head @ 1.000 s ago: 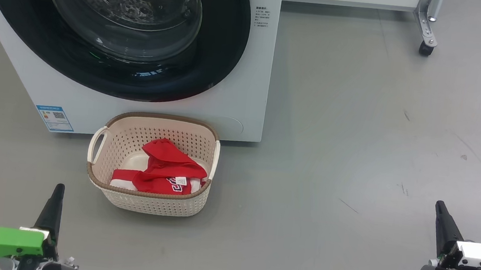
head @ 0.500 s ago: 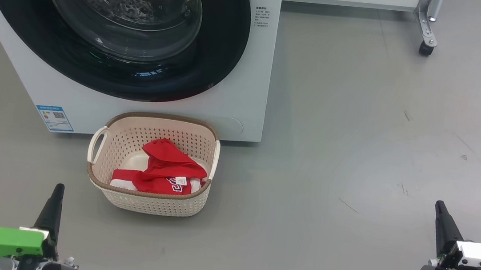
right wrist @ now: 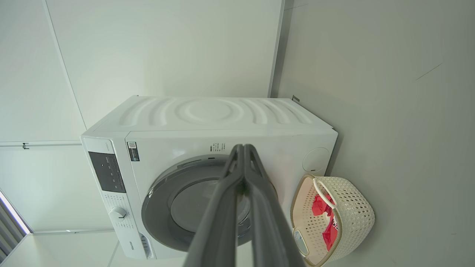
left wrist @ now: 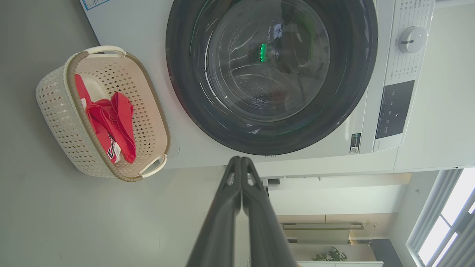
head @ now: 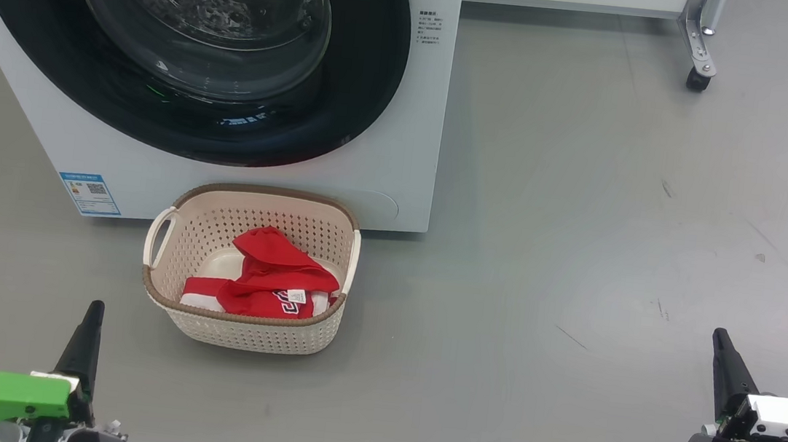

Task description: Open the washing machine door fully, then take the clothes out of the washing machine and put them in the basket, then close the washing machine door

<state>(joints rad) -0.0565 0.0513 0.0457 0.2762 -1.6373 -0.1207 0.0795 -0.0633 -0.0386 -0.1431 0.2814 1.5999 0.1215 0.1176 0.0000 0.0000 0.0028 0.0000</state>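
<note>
Left wrist view: the left claw (left wrist: 241,160) is fully closed, jaws pressed together at the tips. It holds nothing and touches nothing. Right wrist view: the right claw (right wrist: 243,147) is in the same condition, closed and empty. In the head view each claw sits low at its own bottom corner, tip pointing up, well apart from every item. The basket (head: 247,334) stands on the floor (head: 583,233), just in front of the washing machine (head: 417,143) and below its door. The clothes (head: 270,281) lie inside the basket, red fabric with a small white tag uppermost. The washing machine door (head: 194,32) is shut flush against the machine front.
</note>
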